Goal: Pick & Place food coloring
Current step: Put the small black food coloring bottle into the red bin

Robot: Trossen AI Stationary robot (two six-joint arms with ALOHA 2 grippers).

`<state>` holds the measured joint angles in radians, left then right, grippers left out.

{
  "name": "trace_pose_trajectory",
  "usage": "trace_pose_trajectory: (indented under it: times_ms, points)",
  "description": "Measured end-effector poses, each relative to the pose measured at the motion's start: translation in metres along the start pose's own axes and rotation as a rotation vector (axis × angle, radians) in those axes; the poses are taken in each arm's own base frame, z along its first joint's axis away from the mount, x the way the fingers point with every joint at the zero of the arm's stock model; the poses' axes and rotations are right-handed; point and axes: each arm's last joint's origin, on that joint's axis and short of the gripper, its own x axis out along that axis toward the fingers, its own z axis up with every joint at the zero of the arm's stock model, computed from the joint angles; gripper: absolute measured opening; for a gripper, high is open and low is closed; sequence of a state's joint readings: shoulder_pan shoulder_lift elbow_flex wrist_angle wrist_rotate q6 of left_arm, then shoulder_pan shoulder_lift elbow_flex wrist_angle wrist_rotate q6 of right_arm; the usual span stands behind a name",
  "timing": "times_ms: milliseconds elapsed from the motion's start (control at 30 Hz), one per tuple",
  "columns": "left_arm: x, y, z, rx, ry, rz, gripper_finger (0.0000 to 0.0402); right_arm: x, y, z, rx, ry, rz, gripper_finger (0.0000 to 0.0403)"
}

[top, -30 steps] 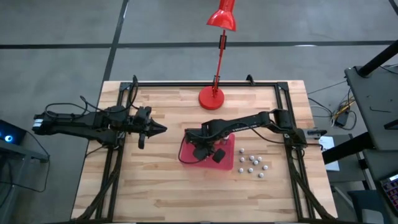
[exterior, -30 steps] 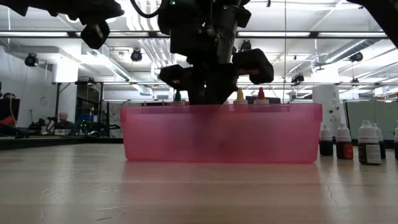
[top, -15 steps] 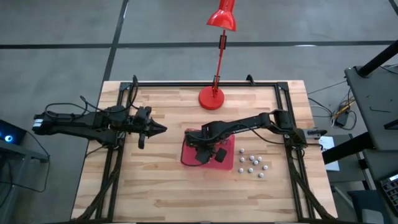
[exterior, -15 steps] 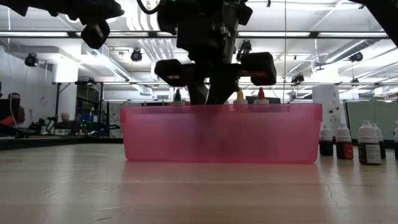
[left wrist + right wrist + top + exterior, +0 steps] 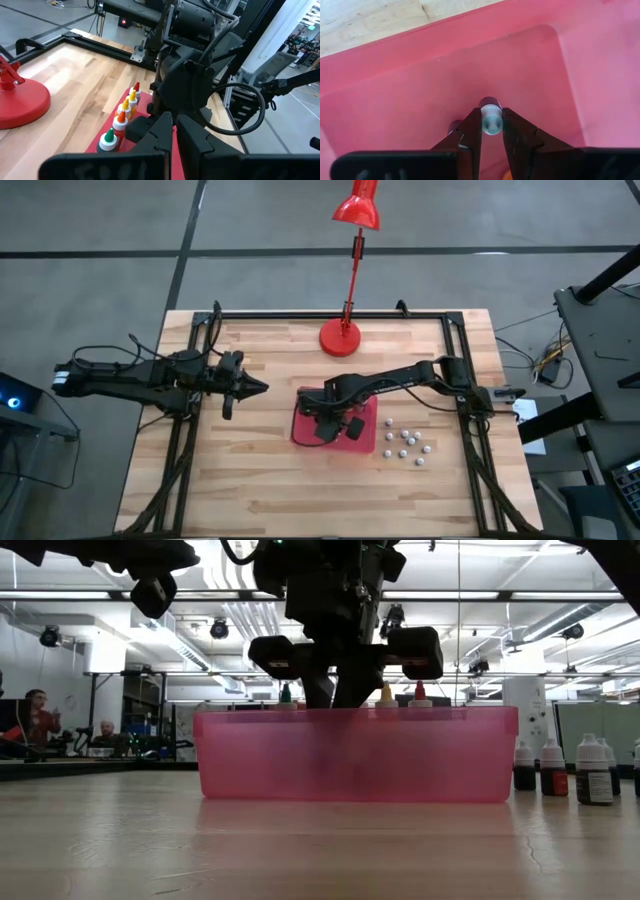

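One bottle (image 5: 491, 120) upright, cap up, between right fingers (image 5: 470, 132).

Open wood at the near side, crowding at the tray

We see the right arm (image 5: 400, 378) filling the space over the red tray (image 5: 368, 442), a row of bottles (image 5: 122, 119) along what seems its far wall, more bottles (image 5: 405, 442) just right of it, and the lamp base (image 5: 340, 336) behind; near and left boards lie bare.

My right arm reaches inward, wrist bent down, right gripper (image 5: 491, 131) fingers clamped on sth small. Left arm waits outstretched, left gripper (image 5: 262, 387) fingers together.
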<state>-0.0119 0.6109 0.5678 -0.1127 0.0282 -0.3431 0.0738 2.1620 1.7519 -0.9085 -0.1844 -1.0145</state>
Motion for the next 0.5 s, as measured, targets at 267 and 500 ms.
trace_pose_trajectory:
  times_ms: [267, 500]
  points:
    - [0.0, 0.0, 0.0, 0.0, 0.0, 0.0, 0.0, 0.0004, 0.0004, 0.0001, 0.0, -0.003, 0.004, 0.0056]
    - [0.0, 0.0, 0.0, 0.0, 0.0, 0.0, 0.0, 0.0013, 0.0038, 0.005, -0.011, -0.022, 0.02, 0.0056]
